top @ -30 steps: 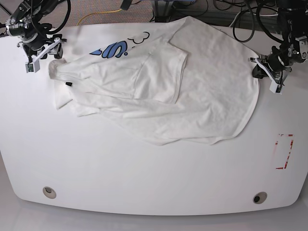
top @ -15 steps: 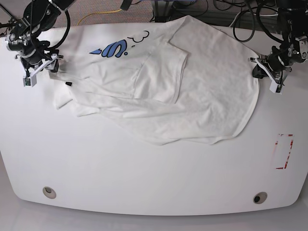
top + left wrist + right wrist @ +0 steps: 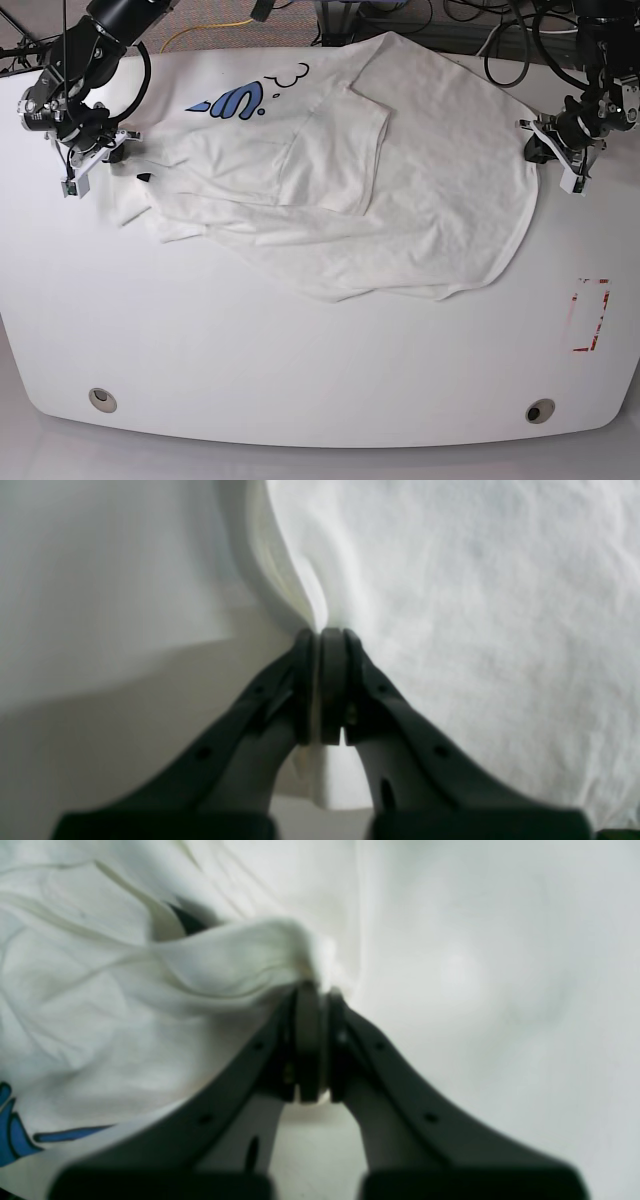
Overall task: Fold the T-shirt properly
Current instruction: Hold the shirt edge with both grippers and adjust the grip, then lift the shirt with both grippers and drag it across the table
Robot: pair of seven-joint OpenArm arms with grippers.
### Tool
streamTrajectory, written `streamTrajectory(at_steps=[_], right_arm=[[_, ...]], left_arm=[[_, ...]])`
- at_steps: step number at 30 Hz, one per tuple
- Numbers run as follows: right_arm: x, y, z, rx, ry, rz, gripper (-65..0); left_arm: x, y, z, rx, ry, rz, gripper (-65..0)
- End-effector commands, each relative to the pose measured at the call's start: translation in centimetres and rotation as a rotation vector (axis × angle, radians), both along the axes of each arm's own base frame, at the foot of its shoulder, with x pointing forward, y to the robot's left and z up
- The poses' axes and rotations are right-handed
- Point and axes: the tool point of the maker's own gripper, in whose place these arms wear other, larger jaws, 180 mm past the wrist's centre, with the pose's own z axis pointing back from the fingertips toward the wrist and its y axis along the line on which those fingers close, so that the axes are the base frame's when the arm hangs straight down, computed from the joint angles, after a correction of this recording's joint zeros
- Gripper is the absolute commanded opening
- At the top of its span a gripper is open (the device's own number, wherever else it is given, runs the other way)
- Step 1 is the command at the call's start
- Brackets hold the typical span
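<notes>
The T-shirt (image 3: pixel 400 170) lies crumpled and partly folded over itself across the far half of the white table (image 3: pixel 300 380), its blue print near the far edge. The left gripper (image 3: pixel 325 635) is clamped on the shirt's hem by the table's right edge. The right gripper (image 3: pixel 315 990) pinches a bunched fold near the far left corner.

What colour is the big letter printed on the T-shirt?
Blue with a dark outline, on the white T-shirt. The letter shows best in the base view.
</notes>
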Motion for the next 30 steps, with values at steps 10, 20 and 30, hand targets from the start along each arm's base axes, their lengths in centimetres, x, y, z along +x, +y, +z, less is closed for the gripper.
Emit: streamTrajectory(at_steps=[10, 20, 30], right_arm=[[1.4, -1.6, 9.8, -0.274, -0.193, 0.045, -65.0], [8.0, -3.9, 17.6, -0.376, -0.389, 0.056, -65.0], [15.4, -2.4, 24.7, -0.408, -0.522, 0.165, -65.0]], left_arm=[[4.1, -1.9, 9.8, 0.100, -0.261, -0.115, -65.0], [10.8, -3.1, 19.8, 0.163, -0.531, -0.184, -65.0], [15.9, -2.8, 29.8, 0.221, -0.733, -0.166, -65.0]])
